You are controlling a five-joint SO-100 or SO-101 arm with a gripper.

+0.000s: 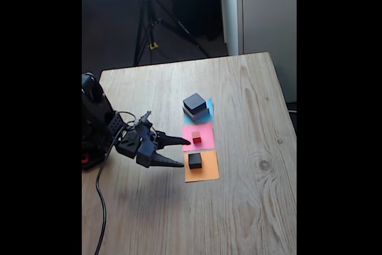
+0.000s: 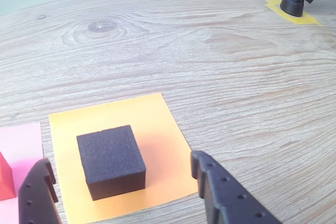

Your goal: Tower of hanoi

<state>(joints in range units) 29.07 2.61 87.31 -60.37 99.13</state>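
A pale wooden tabletop (image 1: 250, 207) carries three paper squares in a column: a blue paper square (image 1: 208, 107) at twelve o'clock, a pink paper square (image 1: 204, 137) in the middle, and an orange paper square (image 1: 206, 171) at six o'clock. On the blue one sits a stack, a medium black block (image 1: 194, 103) on top of a wide flat grey block (image 1: 199, 113). A tiny red cube (image 1: 196, 137) rests on the pink square, and a small dark grey block (image 1: 195, 160) rests on the orange square. The black robot arm (image 1: 98, 123) stands at nine o'clock of the squares, its end effector (image 1: 184, 152) spread wide and empty, one fingertip touching or just above the pink square's edge, the other near the orange square. In the wrist view the two fingers flank the small dark grey block (image 2: 111, 160), apart from it on both sides, with the end effector (image 2: 122, 174) holding nothing. The block's surface looks matte and finely pitted, like foam or sponge, so it is probably very light, slightly compressible and not slippery. A sensible hold would be across its two opposite vertical side faces, near mid-height, squeezing gently so it neither deforms nor tips.
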